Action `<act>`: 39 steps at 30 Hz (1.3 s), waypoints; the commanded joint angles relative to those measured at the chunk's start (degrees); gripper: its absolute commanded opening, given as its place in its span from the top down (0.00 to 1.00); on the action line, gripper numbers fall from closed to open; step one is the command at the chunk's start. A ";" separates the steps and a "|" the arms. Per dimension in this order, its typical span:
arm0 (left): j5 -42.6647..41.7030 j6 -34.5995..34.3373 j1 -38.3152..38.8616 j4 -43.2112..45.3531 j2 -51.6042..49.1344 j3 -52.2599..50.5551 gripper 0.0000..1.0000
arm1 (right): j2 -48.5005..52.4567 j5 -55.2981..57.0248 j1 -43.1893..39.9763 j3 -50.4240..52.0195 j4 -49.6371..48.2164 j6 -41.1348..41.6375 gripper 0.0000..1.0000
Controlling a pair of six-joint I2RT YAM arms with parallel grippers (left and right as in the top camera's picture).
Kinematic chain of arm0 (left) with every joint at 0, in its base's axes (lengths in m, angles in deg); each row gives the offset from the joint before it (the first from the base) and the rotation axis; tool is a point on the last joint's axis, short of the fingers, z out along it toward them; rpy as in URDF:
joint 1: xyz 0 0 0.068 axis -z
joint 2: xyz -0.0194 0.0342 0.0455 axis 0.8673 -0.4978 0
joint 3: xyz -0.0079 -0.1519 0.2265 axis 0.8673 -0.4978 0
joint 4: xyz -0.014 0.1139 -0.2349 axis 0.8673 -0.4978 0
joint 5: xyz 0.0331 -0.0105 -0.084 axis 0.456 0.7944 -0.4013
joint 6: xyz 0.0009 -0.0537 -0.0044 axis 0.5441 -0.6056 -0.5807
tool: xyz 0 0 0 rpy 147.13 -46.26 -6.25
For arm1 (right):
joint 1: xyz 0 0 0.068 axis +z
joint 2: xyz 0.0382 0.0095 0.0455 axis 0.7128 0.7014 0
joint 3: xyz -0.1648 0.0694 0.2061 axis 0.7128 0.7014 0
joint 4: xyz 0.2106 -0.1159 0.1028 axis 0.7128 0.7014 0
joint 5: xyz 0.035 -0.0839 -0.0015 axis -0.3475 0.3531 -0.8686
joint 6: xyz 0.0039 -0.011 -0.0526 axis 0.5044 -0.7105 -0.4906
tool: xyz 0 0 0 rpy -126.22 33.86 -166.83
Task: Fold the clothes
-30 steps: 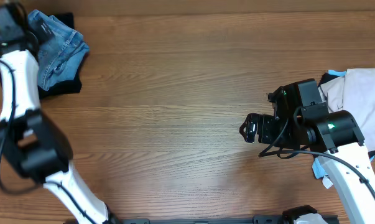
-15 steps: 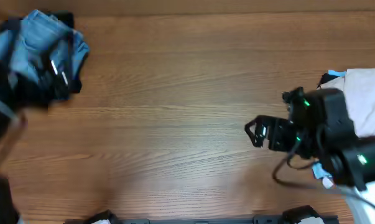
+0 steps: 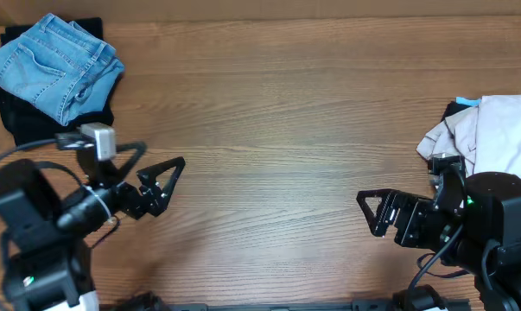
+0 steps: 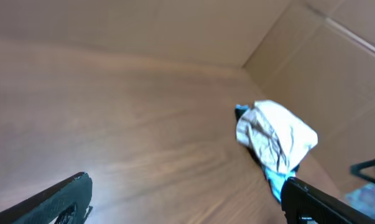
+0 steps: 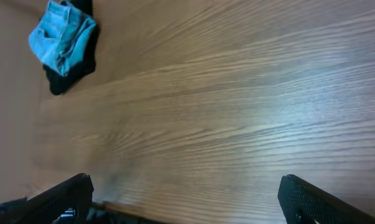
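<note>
Folded light blue denim jeans (image 3: 54, 65) lie on a black garment (image 3: 22, 117) at the table's back left; they also show in the right wrist view (image 5: 63, 36). A crumpled beige garment (image 3: 493, 130) with black and blue cloth under it lies at the right edge, also in the left wrist view (image 4: 275, 134). My left gripper (image 3: 161, 181) is open and empty, high at the left. My right gripper (image 3: 377, 212) is open and empty, at the front right, left of the beige garment.
The wooden table (image 3: 277, 130) stretches between the two piles. A cardboard wall (image 4: 336, 68) stands behind the beige pile in the left wrist view. A black bar runs along the table's front edge (image 3: 277, 304).
The left arm has swung from the jeans at the back left up and toward the front left, leaving the jeans folded on the black garment. The right arm has drawn back toward the front.
</note>
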 commanded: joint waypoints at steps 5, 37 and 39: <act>0.48 0.66 0.17 3.76 0.15 -11.74 0.00 | -0.26 10.32 -0.33 -0.74 -0.81 0.26 0.00; 4.98 0.63 0.17 3.74 -17.62 -11.76 0.00 | -11.82 15.58 -4.63 4.98 -3.28 0.02 0.00; 4.98 0.66 0.17 3.72 -17.62 -11.76 0.00 | -16.09 15.98 -4.63 11.93 -10.14 -0.17 0.00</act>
